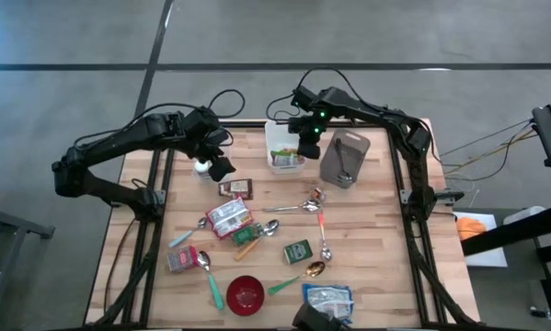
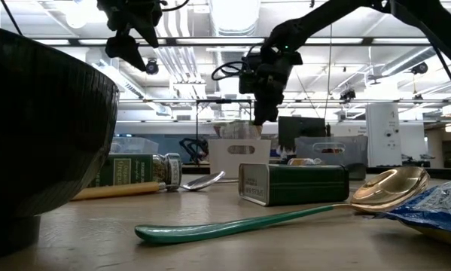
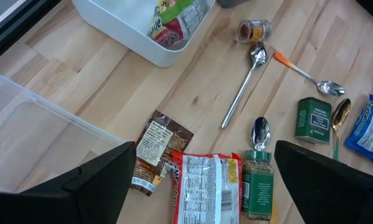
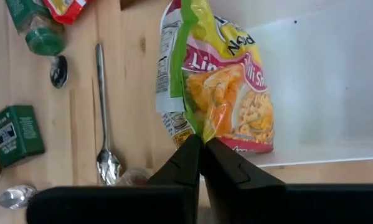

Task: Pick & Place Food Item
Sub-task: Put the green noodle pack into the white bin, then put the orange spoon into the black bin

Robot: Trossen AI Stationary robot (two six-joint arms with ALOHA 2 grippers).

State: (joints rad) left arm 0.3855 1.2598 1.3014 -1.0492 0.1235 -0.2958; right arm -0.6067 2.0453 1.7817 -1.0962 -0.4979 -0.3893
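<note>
A yellow, green and red snack bag (image 4: pixel 220 81) is inside the white bin (image 4: pixel 323 74), at its near end. My right gripper (image 4: pixel 202 146) is shut on the bag, above the bin's near side (image 1: pixel 284 165). My left gripper (image 1: pixel 218 167) hangs open, holding nothing, above the table left of the bin. Below it lie a brown packet (image 3: pixel 152 149) and a red-and-white packet (image 3: pixel 202 186). My right gripper pinches the snack bag's crimped end (image 4: pixel 202 129) between its two fingertips, at the middle of that edge. The fingers slant down from above. The bag stretches away from them into the bin; I cannot tell whether it rests on the bin's floor.
A grey holder (image 1: pixel 344 158) stands right of the bin. Spoons (image 1: pixel 293 207), a green tin (image 1: pixel 297 251), spice jars (image 3: pixel 256 183), a red bowl (image 1: pixel 246 294) and a blue packet (image 1: pixel 327 299) are scattered over the table's middle and near side. A clear container (image 3: pixel 24 124) sits at the far left.
</note>
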